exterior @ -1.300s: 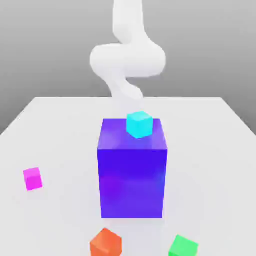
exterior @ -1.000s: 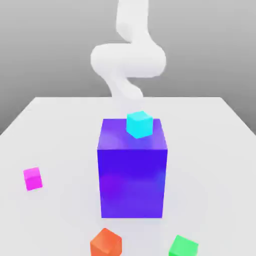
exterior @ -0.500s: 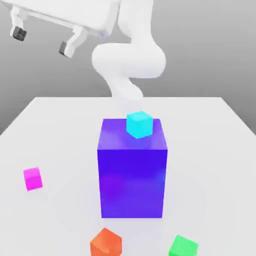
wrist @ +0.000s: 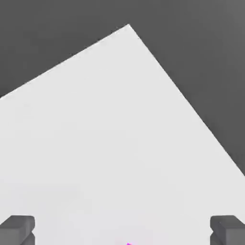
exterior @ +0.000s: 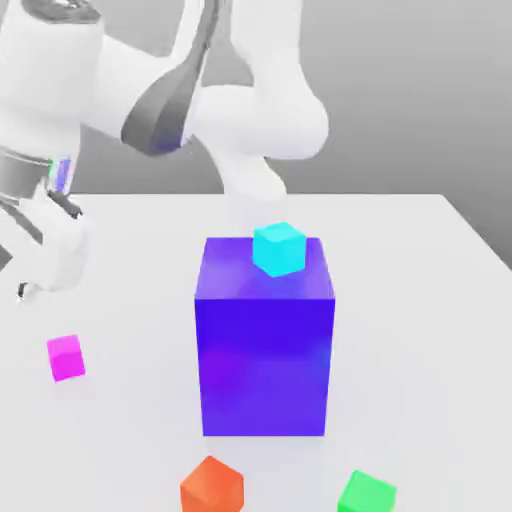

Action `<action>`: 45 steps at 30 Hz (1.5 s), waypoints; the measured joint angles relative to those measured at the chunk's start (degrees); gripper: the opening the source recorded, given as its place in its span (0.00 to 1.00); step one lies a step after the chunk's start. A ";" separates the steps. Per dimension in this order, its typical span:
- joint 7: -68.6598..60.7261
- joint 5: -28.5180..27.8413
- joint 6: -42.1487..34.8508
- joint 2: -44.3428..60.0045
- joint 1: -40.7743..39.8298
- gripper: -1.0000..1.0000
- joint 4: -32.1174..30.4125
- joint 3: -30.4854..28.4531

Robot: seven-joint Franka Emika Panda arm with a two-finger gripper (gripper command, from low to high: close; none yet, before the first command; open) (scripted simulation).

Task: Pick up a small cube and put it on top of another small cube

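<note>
The main risk is a missed or glancing grasp: the open gripper (wrist: 122,232) hangs above and slightly behind the magenta cube (exterior: 66,357), so a descent off centre could let a fingertip (wrist: 18,228) nudge the cube away. In the exterior view the cube lies at about five o'clock from the hand, apart from it. The orange-red cube (exterior: 212,487) waits nearest the camera, at four o'clock from the magenta one, beside the big blue-purple block (exterior: 264,340) carrying a cyan cube (exterior: 279,248)

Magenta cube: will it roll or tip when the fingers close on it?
The magenta cube probably won't roll: it sits flat-faced on the table. Likely rigid, since its edges look crisp. It looks small and perhaps light, so an off-centre touch from the open fingers may slide it.
</note>
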 joint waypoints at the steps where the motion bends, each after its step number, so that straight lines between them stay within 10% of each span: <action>1: 0.25 0.11 0.92 1.41 -1.14 0.50 -0.47 -0.42; 13: -4.63 10.81 11.22 7.64 -8.07 0.50 -6.83 -1.33; 27: -24.57 41.59 18.87 9.70 -13.55 0.50 -11.66 4.49; 45: -30.36 49.31 23.25 19.08 -16.32 0.50 -9.75 9.42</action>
